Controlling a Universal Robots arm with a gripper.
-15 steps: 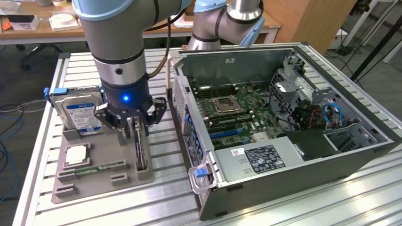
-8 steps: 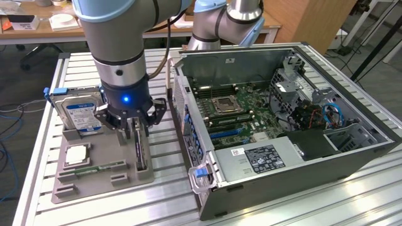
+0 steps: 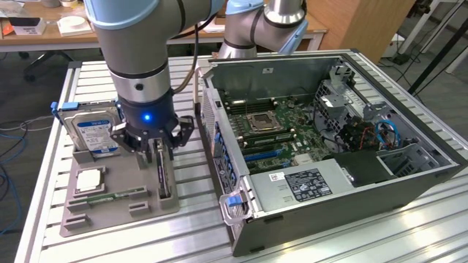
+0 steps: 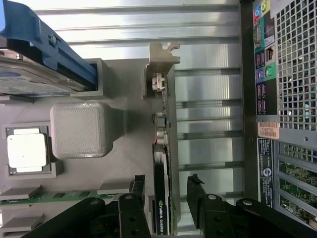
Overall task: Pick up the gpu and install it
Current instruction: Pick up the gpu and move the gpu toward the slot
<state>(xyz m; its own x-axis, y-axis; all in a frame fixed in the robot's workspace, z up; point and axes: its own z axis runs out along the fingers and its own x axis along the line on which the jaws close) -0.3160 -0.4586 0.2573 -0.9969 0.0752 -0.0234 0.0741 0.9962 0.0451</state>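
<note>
The gpu is a thin dark card standing on edge in a slot of the grey holder tray, on the side nearest the computer case. In the wrist view the gpu runs away from the camera, with its silvery bracket at the far end. My gripper hangs low over the card's near end. In the wrist view the gripper is open, and its two black fingertips straddle the card with a small gap on each side.
An open computer case lies at the exterior view's right, its motherboard exposed. On the tray stand a hard drive with a blue label, a processor and a green memory stick. A slatted metal table carries everything.
</note>
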